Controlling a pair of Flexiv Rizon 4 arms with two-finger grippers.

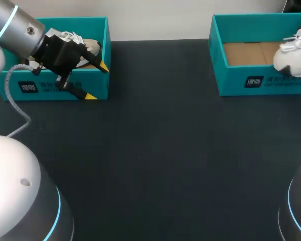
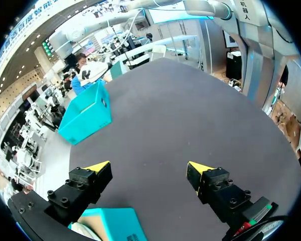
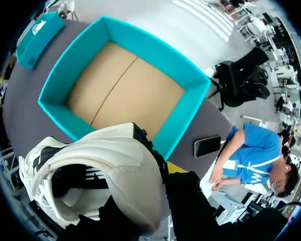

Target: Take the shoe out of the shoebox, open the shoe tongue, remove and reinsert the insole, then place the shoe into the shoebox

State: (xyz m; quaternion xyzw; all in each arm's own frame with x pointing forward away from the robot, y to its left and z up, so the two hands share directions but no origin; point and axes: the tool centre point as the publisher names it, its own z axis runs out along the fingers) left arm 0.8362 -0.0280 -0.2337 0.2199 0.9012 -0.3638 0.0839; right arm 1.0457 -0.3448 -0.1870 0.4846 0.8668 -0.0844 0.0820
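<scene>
a dark table (image 1: 155, 150) carries two teal boxes. looking down from the head view, we see the left shoebox (image 1: 103, 45) at 10 o'clock and the right shoebox (image 1: 231, 85) at 2 o'clock, well apart. our left gripper (image 1: 97, 81) hangs over the left shoebox's near wall, fingers spread wide with nothing between them. a pale shoe (image 1: 88, 46) lies inside that box, at the gripper's 12 o'clock. our right gripper (image 3: 163, 175) is clamped on the white shoe (image 1: 293, 52), which hangs above the right shoebox's 3 o'clock end, clear of its bare cardboard floor. only one yellow tip shows beside the shoe.
</scene>
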